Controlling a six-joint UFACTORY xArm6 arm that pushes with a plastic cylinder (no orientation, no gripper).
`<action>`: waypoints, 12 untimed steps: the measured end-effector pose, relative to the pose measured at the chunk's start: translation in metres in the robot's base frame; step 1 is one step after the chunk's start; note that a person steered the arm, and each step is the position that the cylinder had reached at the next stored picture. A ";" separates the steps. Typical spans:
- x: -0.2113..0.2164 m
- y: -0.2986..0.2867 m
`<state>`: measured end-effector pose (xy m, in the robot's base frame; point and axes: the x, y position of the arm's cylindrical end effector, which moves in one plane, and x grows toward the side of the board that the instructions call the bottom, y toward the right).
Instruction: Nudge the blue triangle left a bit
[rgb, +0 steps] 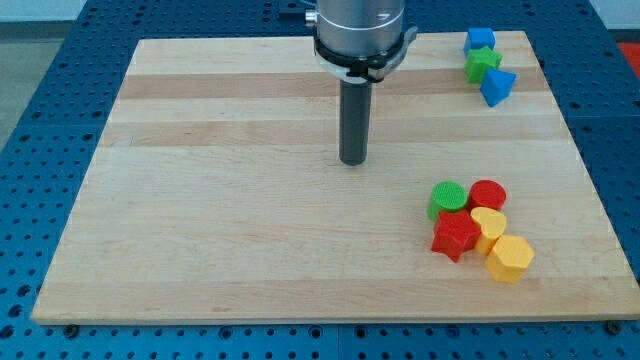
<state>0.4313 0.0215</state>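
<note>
Up in the view's top right corner of the table (250, 250) sits the blue triangle (497, 87), the lowest of a little three-block stack running down that edge: a blue cube (480, 40) at the top, a green star (483, 64) under it, then the triangle, all touching or as good as touching. My tip (352, 160) is parked around the middle of the board, a bit toward the top, well apart from everything, with the triangle off to its right and higher up. The rod hangs straight down from the silver and black mount at the view's top. No end effector to speak of here, just the plain rod, so nothing that can be open or closed or gripping anything. Down at the lower right there's a second bunch packed tight together: a green cylinder (447, 198) and a red cylinder (487, 195) side by side, a red star (455, 237) below the green one, a yellow heart-ish block (489, 224) tucked under the red cylinder, and a yellow hexagon (510, 258) at the bottom right of the pile. That cluster is also well clear of the tip, below and to its right.
</note>
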 end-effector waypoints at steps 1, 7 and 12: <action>0.000 0.026; -0.069 0.237; -0.118 0.242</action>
<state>0.3130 0.2638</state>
